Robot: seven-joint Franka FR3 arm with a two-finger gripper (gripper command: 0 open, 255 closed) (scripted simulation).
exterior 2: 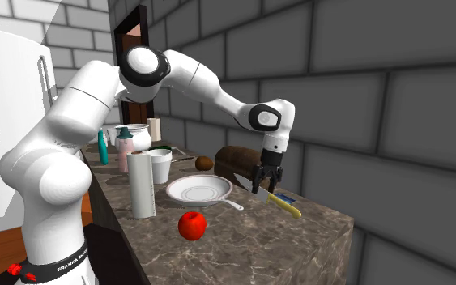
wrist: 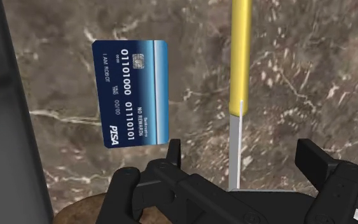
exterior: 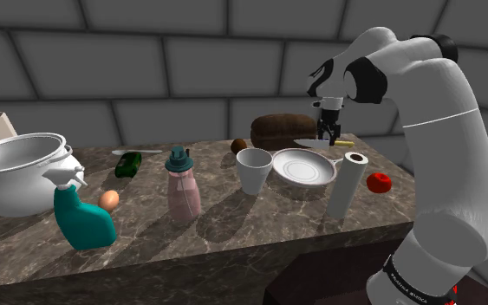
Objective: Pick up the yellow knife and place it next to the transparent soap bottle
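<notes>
Found, nearest the shoulder camera, a teal spray bottle (exterior: 81,218) and an egg (exterior: 108,200) far to the shoulder view's left of the pan (exterior: 302,169). Noted the pinkish see-through soap bottle (exterior: 183,189) upright, closer to the pan yet well apart, with a white cup (exterior: 253,171) between them, just beside the pan's rim. Saw a paper roll (exterior: 345,186) standing in front of the pan, toward the shoulder view's right. Could follow the big white pot (exterior: 16,182) only in part, cut off by the picture's edge far left of the pan.

Behind the pan, found the knife (wrist: 240,89) lying on the marble counter (exterior 2: 242,243), near the pan without touching it, yellow handle toward the shoulder view's right, well apart from the soap bottle. Saw the gripper (wrist: 240,153) hanging over the blade, fingers (wrist: 312,158) spread wide, the blade between them and touched by neither. Lost the blade's tip under the gripper's body in the wrist view, and the handle's end past that picture's edge. Spotted a dark blue bank card (wrist: 133,92) just beside the handle, on the side away from the pan.

Farthest back, made out a dark loaf (exterior: 276,130) behind the pan against the grey block wall (exterior: 190,52), one end covered by the gripper in the second exterior view, and a round brown thing (exterior: 238,146) beside it, too small to name.
</notes>
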